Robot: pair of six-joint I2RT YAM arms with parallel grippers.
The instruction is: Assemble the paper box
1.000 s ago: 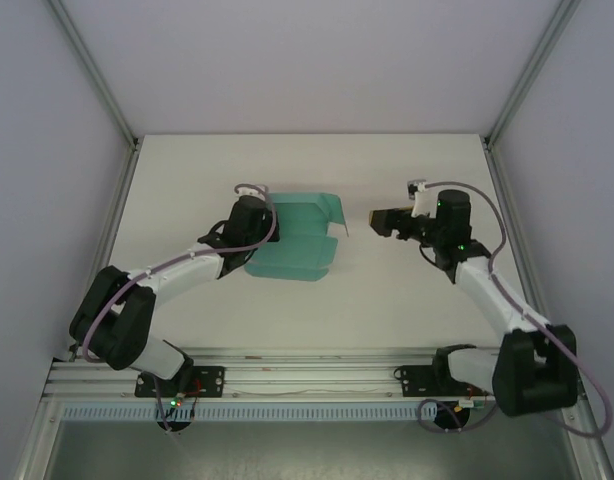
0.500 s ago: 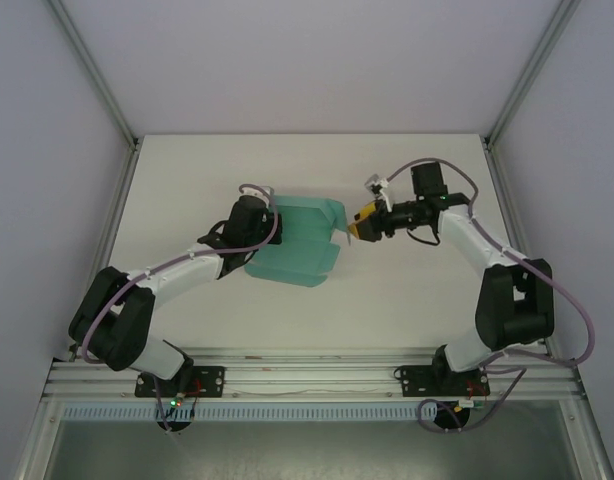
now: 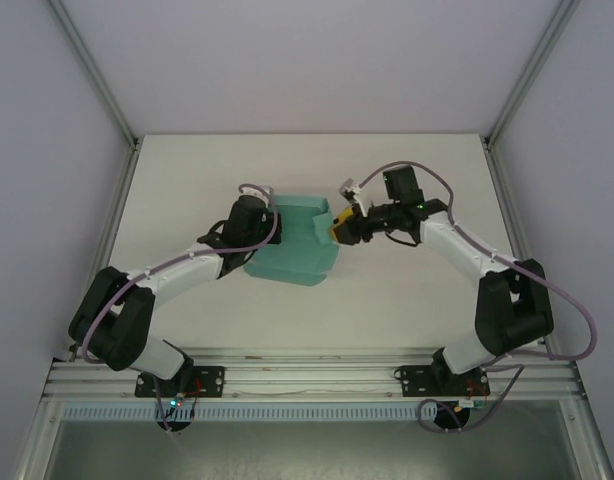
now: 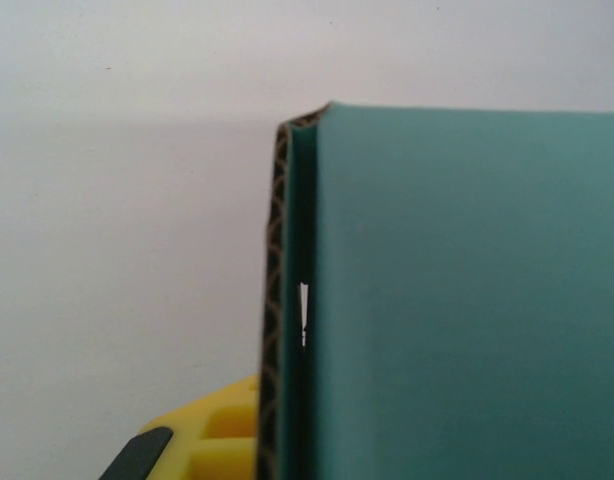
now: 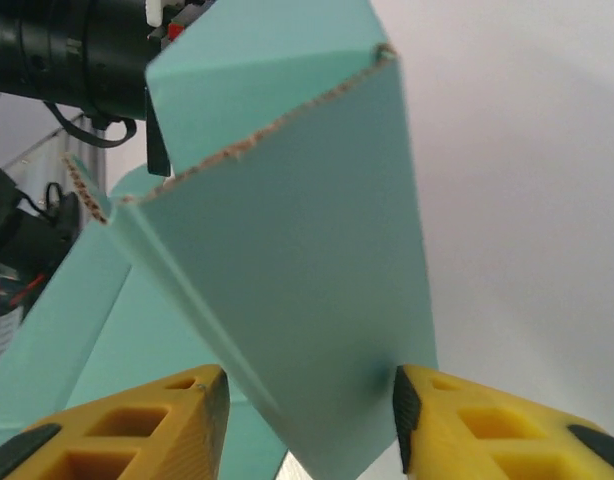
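table, right gripper half-open around paper box

The teal paper box lies partly folded on the white table. The left gripper sits at its left edge, over the card. The right gripper, yellow-tipped and pointing left, is at the box's upturned right edge. The 2 face each other.

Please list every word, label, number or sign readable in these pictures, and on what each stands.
None can be read. The paper box is plain teal card, the white table shows no print, and the yellow fingers carry no marks. A small white part near the right gripper is too small to read.
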